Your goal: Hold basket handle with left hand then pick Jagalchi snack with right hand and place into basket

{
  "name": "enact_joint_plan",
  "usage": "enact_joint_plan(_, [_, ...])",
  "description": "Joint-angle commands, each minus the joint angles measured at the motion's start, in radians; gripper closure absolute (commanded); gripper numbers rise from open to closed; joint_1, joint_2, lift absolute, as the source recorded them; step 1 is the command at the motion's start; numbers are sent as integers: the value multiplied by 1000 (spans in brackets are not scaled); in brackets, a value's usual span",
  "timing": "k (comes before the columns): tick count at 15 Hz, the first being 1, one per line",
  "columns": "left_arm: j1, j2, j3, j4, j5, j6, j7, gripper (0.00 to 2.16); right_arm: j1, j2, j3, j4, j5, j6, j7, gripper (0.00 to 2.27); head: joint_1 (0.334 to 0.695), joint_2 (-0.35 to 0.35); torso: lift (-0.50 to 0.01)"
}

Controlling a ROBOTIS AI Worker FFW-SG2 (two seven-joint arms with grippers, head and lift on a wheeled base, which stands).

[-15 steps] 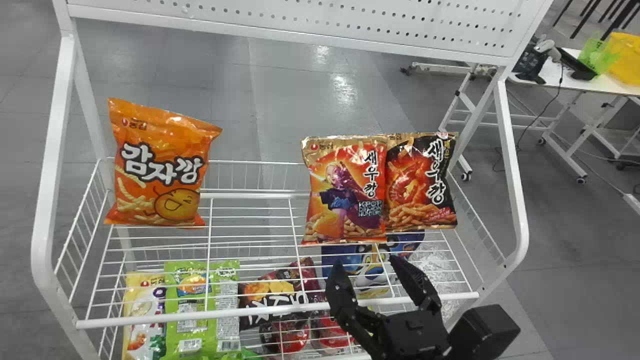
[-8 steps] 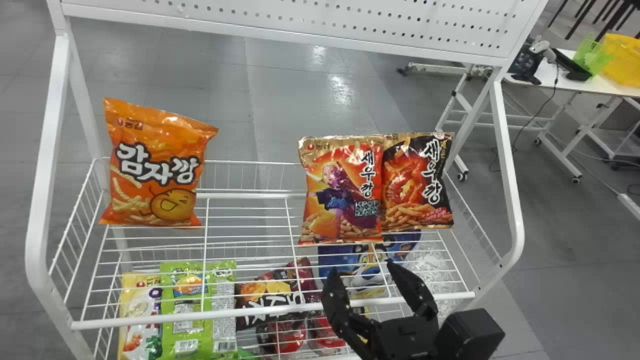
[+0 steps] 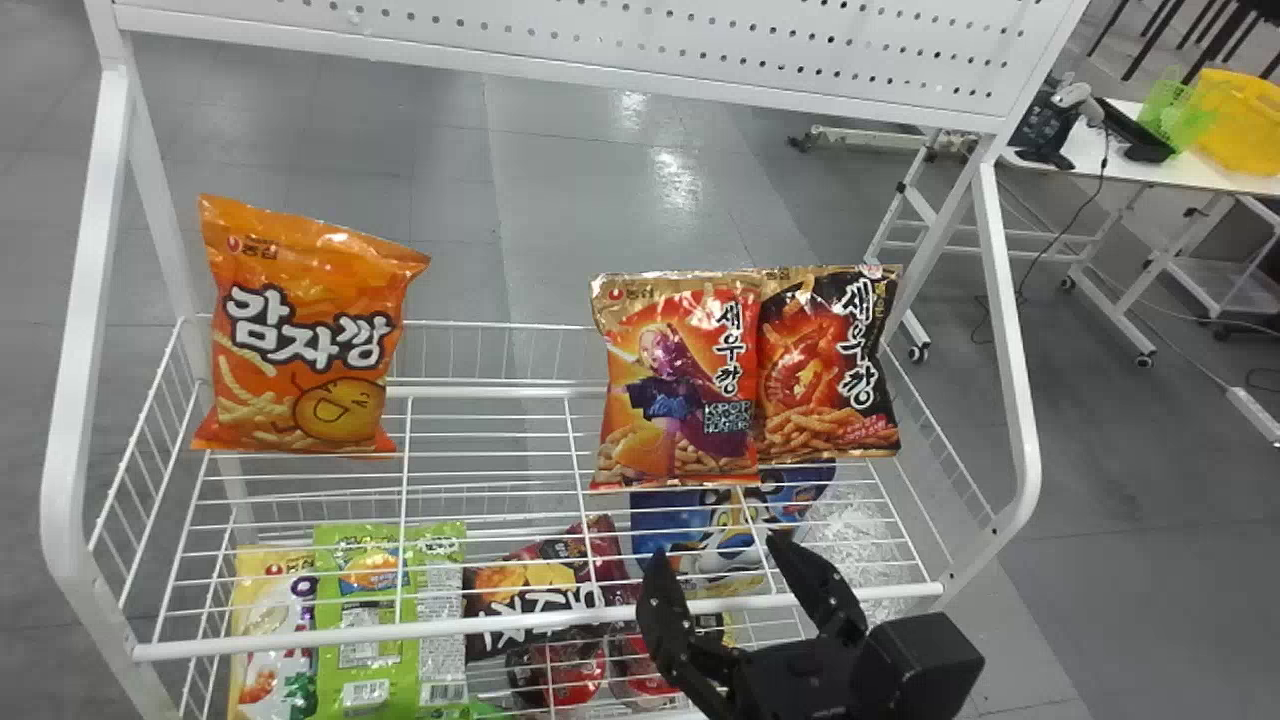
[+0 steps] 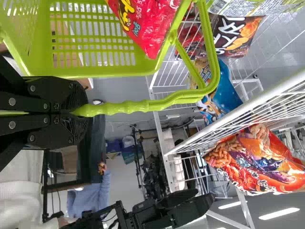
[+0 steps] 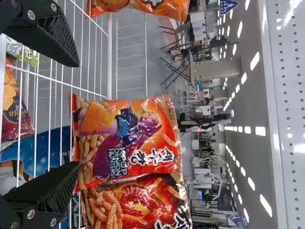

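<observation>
So that the basket (image 4: 114, 72) hangs ready near the rack (image 3: 400, 637), the left fingers (image 4: 71, 130) clench its handle (image 4: 112, 109) while the right fingers (image 3: 664, 612) spread empty at the rack's front.

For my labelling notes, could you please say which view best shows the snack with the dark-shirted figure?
The head view: the snack is upright, its whole front uncovered. The right wrist view has it sideways, the left slanted.

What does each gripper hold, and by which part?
The left gripper holds the basket by its handle; the right gripper is open and holds nothing.
</observation>
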Motion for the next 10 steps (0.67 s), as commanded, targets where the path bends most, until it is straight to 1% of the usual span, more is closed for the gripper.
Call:
enact_joint_plan(1, [0, 0, -1, 0, 0, 0, 2, 1936, -3, 0, 0, 1, 2, 8, 0, 66, 695, -289, -10])
enact_joint_plan(10, [-14, 0, -4, 8, 0, 0, 6, 1936, -15, 0, 0, 1, 5, 35, 2, 66, 695, -287, -10])
